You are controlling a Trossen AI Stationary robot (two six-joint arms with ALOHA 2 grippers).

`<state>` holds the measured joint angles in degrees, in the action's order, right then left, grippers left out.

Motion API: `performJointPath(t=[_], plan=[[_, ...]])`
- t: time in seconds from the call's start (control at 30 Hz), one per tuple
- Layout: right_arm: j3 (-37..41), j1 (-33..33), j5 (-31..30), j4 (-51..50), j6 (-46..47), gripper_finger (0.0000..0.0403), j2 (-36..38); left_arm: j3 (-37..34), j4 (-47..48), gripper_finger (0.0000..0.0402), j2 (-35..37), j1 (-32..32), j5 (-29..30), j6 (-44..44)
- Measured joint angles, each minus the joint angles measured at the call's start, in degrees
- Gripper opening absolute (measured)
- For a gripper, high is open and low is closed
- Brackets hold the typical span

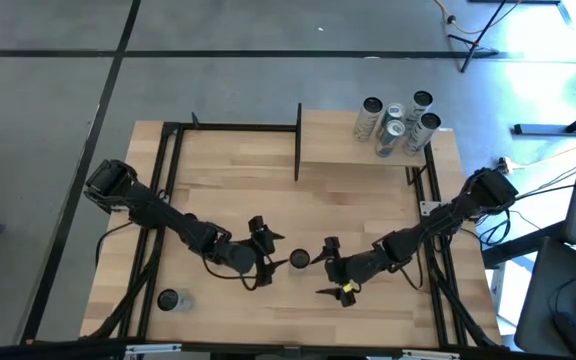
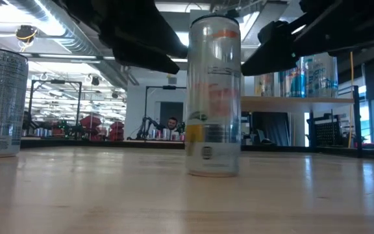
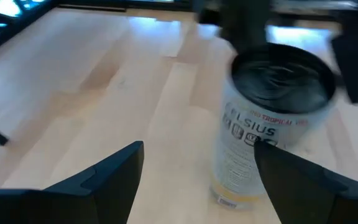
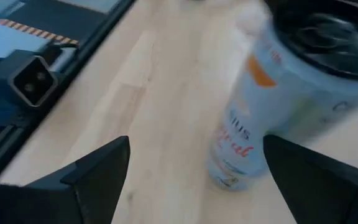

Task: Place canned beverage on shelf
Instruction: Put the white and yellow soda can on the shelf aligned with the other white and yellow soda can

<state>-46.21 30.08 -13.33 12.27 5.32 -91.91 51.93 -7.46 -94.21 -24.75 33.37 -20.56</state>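
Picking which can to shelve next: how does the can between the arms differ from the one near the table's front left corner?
The middle can sits between both open tools, left and right; the corner can stands alone, far from either. The middle can carries orange print, whereas the corner can shows green. Both stand upright on the table, not on the shelf.

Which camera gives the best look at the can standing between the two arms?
The low view: the can stands upright, shown whole from rim to base. The high view shows only its dark top between the grippers. The left wrist view shows top and label from above; the right wrist view shows it tilted and blurred.
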Motion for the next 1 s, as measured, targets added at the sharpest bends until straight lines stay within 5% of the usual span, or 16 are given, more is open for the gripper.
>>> performJointPath(t=[0.33,0.43,1.0], plan=[[-2.42,-0.14,-4.59,-17.29,4.08,0.0365,8.93,-0.01,1.45,0.0307,-0.02,-0.81,-0.19,0.16],[-3.91,-0.54,-7.42,-11.09,-0.17,0.0365,10.48,-0.01,1.44,0.0307,-0.02,-0.69,-0.08,0.17],[-3.79,-7.82,7.41,5.93,-8.22,0.0365,-0.96,0.00,2.05,0.0307,0.04,-0.62,-0.12,0.15]])
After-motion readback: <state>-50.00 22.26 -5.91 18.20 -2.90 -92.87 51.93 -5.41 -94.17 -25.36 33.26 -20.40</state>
